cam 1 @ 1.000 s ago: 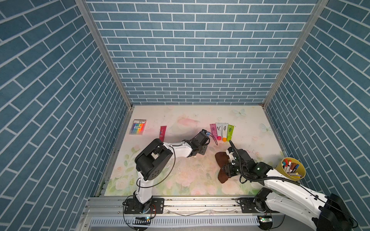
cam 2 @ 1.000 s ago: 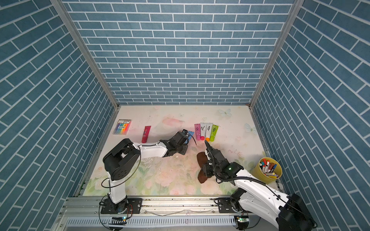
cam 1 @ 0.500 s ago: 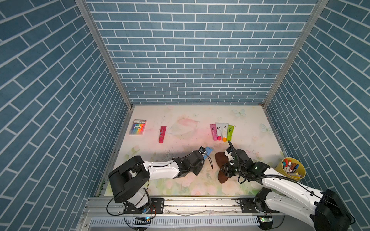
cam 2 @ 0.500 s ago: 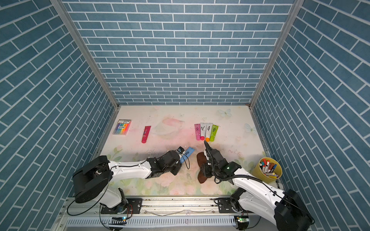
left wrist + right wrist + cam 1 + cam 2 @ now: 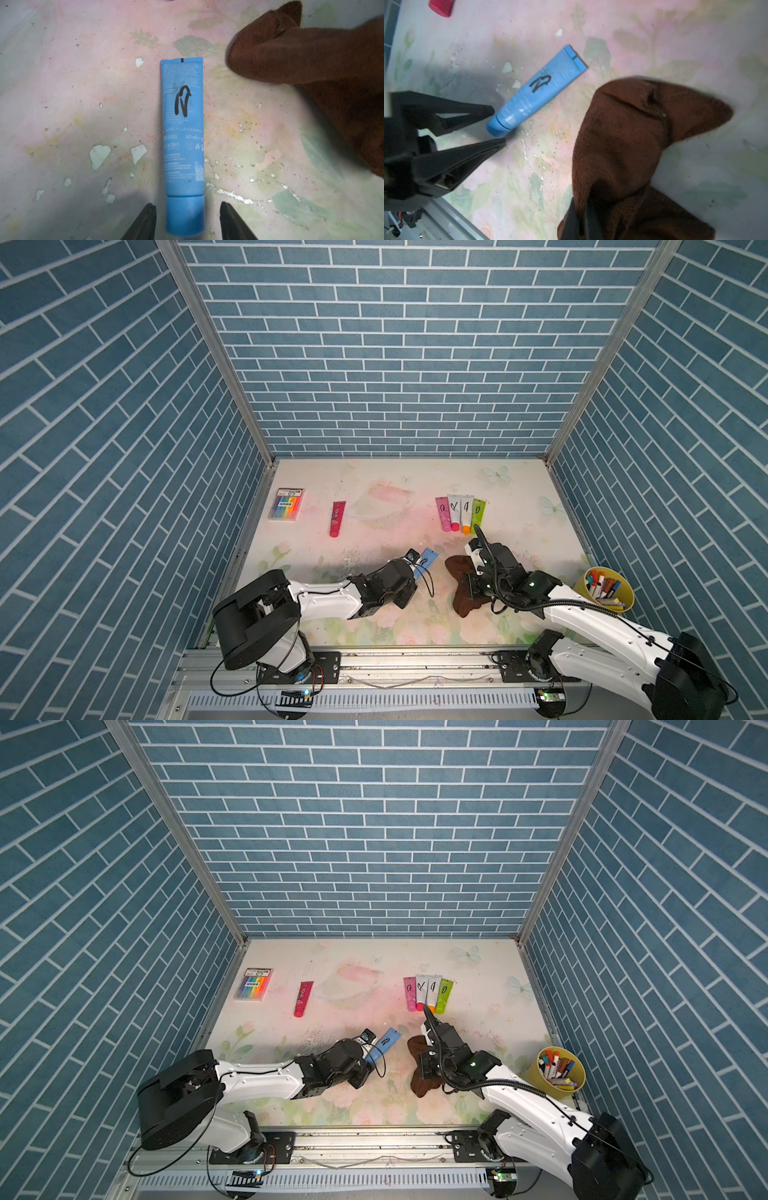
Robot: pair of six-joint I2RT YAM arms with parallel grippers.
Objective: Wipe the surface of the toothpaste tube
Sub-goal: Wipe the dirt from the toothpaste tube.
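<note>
— Blue plastic is seen near the front middle of the bench (image 5: 374, 489): is that the toothpaste tube (image 5: 182, 135)?
— Yes. It is laid flat on the flowered surface and marked with a black scribble. Its crimped end is angled away towards the back, and its cap is pointed at the left gripper (image 5: 188, 205).
— How is that gripper set?
— Its jaws are parted and placed either side of the cap. A gap is shown on each side in the left wrist view, and nothing is held.
— And the right gripper (image 5: 581, 216)?
— It is closed on a brown cloth (image 5: 633, 135), which is bunched in its grip. The rest of the cloth is spread just beside the tube, apart from it.
— What else is shown?
— Four tubes (image 5: 460, 514) are lined up side by side farther back. A red tube (image 5: 337, 517) and a pack of markers (image 5: 286, 504) are placed on the left side. A yellow cup (image 5: 534, 1073) of pens is set at the right edge.
</note>
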